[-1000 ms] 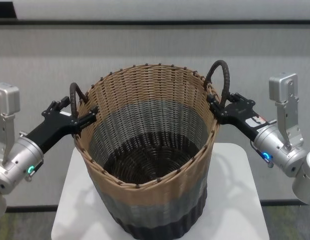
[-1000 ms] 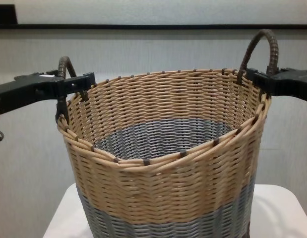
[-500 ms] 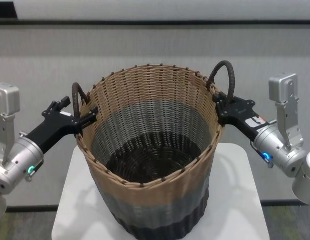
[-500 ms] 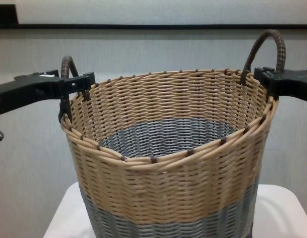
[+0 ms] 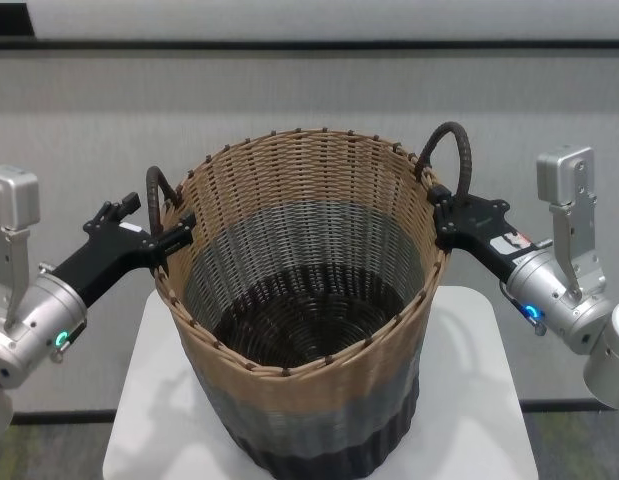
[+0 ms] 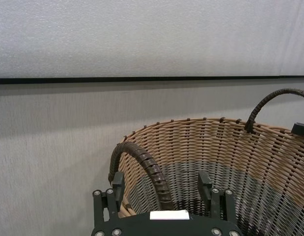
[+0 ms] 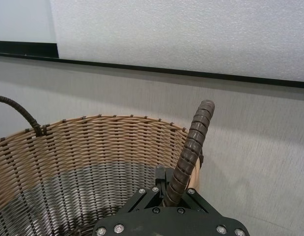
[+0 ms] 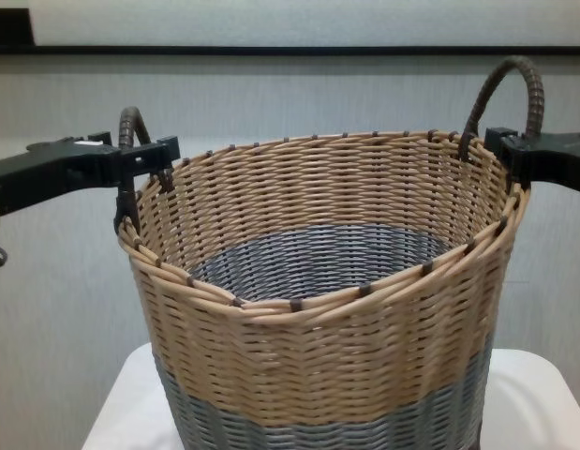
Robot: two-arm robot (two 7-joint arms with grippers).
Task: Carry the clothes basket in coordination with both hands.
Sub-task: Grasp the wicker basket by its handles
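Observation:
The clothes basket [image 5: 299,300] is a large round wicker basket, tan above and grey below, standing on a small white table [image 5: 149,400]. My left gripper [image 5: 174,235] reaches in from the left at rim height. In the left wrist view its fingers [image 6: 117,183] stand wide apart with the left dark loop handle [image 6: 142,160] between them. My right gripper [image 5: 439,215] is at the opposite rim. In the right wrist view it [image 7: 164,182] is shut on the base of the right loop handle [image 7: 196,132]. The chest view shows both grippers [image 8: 149,155] [image 8: 500,150] at the handles.
A grey wall with a dark horizontal strip [image 5: 309,45] runs close behind the basket. The white table is about twice as wide as the basket's base, with open floor [image 5: 49,430] on both sides of it. The basket is empty inside.
The basket's rim and right handle have shifted slightly to the right. My right gripper has closed on the handle. My left arm has stayed put.

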